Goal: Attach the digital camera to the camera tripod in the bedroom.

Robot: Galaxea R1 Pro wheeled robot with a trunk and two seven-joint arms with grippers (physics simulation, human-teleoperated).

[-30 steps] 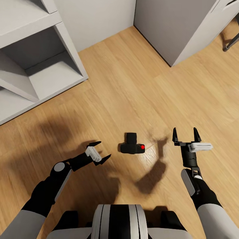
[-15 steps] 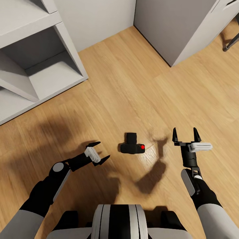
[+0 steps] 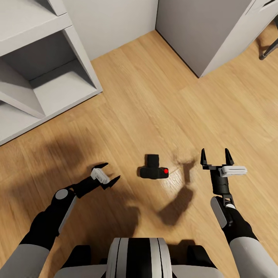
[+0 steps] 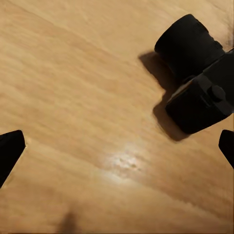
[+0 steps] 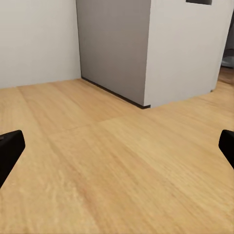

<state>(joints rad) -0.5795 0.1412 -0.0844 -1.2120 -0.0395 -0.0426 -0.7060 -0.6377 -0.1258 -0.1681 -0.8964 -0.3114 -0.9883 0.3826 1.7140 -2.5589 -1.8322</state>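
Digital camera [image 3: 153, 168] on floor [image 3: 154, 100] between both spread jaws, untouched.

Quick count: one digital camera [image 3: 153, 168] sits on the wood floor [image 3: 154, 104], with one round red button [image 3: 166, 170] on top and one short lens barrel [image 3: 152, 158]. Two robot arms reach into the head view, so two tools: the left tool [image 3: 106, 172] and the right tool [image 3: 215, 157], each with two black fingers spread apart. One white shelf unit [image 3: 42, 73] stands at the floor's far left edge, with three open compartments I can make out. One grey cabinet [image 3: 204, 31] sits at the far right corner. One dark leg [image 3: 268, 52] of something pokes in past it; can't tell what it belongs to.
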